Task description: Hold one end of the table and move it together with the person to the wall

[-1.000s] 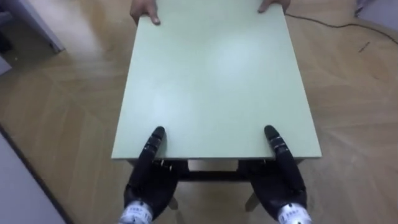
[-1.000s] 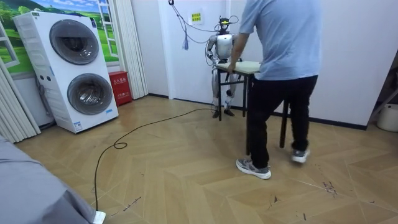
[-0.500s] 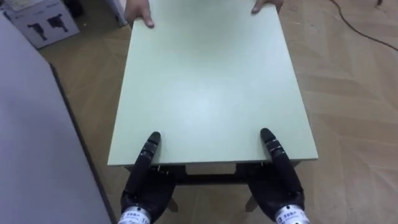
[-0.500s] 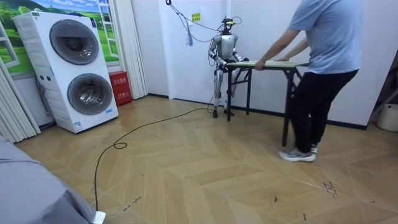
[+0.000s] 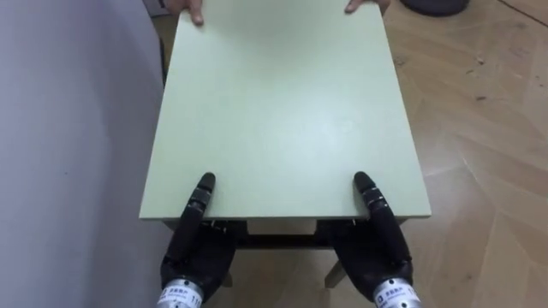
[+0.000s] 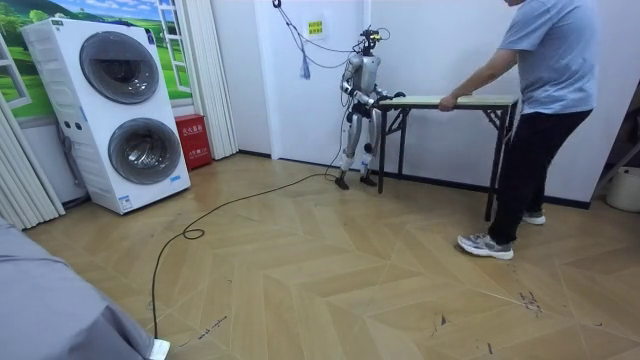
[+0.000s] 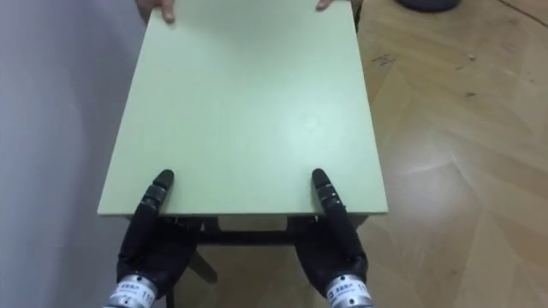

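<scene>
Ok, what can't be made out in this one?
Eye views: the table hides the grip of the left hand and right hand beneath its near edge.
Eye views: the top edge cuts off the person's hands at the far end.
Room view: left hand and right hand are too small.

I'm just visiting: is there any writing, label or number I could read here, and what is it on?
On the yellow sign on the wall: print too small to read.
On the red box on the floor: characters too small to read.
On the wrist labels of the left robot hand and right robot hand: blurred, unreadable.
On the table: no writing on its top.
</scene>
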You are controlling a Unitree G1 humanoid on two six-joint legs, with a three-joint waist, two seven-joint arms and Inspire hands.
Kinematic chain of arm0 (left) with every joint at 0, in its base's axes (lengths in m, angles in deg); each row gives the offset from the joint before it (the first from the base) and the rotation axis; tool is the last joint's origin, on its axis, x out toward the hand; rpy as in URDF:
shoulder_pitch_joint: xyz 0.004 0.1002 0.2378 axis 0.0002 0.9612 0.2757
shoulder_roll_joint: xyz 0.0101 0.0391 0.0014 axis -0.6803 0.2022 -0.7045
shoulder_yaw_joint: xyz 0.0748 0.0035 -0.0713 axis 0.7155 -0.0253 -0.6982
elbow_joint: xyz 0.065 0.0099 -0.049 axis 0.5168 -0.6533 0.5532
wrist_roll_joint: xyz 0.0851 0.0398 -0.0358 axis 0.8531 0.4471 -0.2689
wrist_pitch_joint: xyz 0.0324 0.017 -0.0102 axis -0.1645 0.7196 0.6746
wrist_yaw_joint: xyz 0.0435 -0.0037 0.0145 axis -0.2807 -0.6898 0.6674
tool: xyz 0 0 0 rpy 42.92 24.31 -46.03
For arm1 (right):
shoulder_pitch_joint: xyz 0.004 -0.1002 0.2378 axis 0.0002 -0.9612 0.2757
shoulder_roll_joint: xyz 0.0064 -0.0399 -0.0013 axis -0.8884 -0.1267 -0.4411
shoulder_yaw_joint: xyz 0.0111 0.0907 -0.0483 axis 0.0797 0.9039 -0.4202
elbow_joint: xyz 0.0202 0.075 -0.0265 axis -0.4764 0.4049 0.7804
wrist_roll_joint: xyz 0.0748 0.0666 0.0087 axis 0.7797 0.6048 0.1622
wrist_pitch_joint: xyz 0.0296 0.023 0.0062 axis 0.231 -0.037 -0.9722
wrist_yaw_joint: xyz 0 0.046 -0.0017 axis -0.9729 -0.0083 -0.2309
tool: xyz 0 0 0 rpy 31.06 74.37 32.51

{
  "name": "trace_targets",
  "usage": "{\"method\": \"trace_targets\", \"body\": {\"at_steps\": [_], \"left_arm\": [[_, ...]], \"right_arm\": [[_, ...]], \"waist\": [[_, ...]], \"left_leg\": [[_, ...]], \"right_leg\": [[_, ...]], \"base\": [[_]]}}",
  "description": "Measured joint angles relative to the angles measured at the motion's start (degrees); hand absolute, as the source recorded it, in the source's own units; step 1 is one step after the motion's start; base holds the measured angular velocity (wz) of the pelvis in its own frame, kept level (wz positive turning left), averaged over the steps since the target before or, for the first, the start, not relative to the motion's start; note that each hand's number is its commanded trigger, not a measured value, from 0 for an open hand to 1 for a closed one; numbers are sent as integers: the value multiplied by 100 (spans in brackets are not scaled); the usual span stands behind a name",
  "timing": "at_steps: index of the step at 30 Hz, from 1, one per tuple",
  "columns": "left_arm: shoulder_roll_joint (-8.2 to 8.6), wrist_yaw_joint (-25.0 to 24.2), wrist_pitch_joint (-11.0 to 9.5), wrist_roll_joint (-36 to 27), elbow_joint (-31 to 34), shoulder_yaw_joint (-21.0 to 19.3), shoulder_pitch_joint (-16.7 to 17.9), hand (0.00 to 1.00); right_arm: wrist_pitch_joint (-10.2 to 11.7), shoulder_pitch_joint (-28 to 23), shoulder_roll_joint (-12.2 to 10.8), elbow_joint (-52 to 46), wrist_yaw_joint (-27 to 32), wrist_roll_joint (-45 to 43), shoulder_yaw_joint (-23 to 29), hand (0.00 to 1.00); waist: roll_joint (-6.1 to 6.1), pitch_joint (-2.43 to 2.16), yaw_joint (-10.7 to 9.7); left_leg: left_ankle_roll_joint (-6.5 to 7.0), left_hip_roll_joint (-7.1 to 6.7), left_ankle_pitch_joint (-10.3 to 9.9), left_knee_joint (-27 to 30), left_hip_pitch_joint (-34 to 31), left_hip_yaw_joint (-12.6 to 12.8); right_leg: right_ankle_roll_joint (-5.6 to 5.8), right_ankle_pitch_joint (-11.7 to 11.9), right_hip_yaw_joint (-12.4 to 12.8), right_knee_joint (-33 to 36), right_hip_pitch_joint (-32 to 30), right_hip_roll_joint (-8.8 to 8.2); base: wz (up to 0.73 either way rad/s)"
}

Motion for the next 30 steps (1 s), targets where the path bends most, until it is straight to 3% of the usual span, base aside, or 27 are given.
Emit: {"method": "trace_targets", "body": {"at_steps": [3,4,5,6,7,9,10,11,21,24,30], "left_arm": [[38,30,3,0,-4,10,2,100],[44,34,13,0,-5,15,2,100],[55,50,22,0,-5,13,1,100],[70,56,28,0,-21,9,1,100],[16,77,39,-23,-32,12,9,100],[7,76,65,-44,-34,-14,8,100],[2,76,79,-41,-54,-22,-4,100],[1,76,93,-37,-55,-40,-5,100],[14,226,175,-24,-61,-85,-5,100],[30,257,198,42,-157,-104,-19,100],[125,259,335,192,-446,-205,-145,100]], "right_arm": [[-3,-1,-13,1,49,-5,-2,100],[-14,-2,-16,3,49,-5,-2,100],[-16,3,-14,5,50,-7,0,100],[-16,0,-4,21,50,-9,4,100],[-11,-24,27,28,50,-8,9,100],[-11,5,33,33,50,-11,5,100],[-12,-10,29,38,49,-5,-4,100],[-18,-14,6,48,49,-3,-16,100],[-51,-18,-5,84,159,30,-25,100],[-64,6,-39,214,158,19,-9,100],[-116,58,-77,419,156,-18,37,100]], "waist": [[7,0,52],[9,2,47],[9,2,28],[26,2,-10],[50,-1,-77],[76,4,-176],[78,2,-260],[67,0,-244],[75,1,-169],[82,4,-189],[108,8,-176]], "left_leg": [[-5,-18,3,26,4,-287],[-19,-13,9,36,4,-429],[-34,-23,16,39,7,-530],[-44,-38,18,49,19,-607],[-58,-64,16,55,42,-604],[-50,8,15,51,-32,-131],[-25,124,25,39,-69,418],[30,208,5,6,-57,709],[116,157,-43,-54,16,652],[123,122,-47,-60,45,646],[209,96,-104,-53,56,666]], "right_leg": [[-34,-22,186,98,-21,64],[-138,-87,582,-83,-89,269],[-219,-29,808,-301,-267,412],[-343,39,801,-279,-341,469],[-385,92,597,-209,-301,485],[-392,93,375,-218,-227,495],[-393,91,307,-202,-204,485],[-391,87,363,-196,-194,508],[-386,84,407,-199,-126,527],[-322,44,407,-109,-136,485],[-302,33,435,-104,-134,453]], "base": [[39],[51],[58],[67],[62],[62],[52],[34],[2],[2],[0]]}}
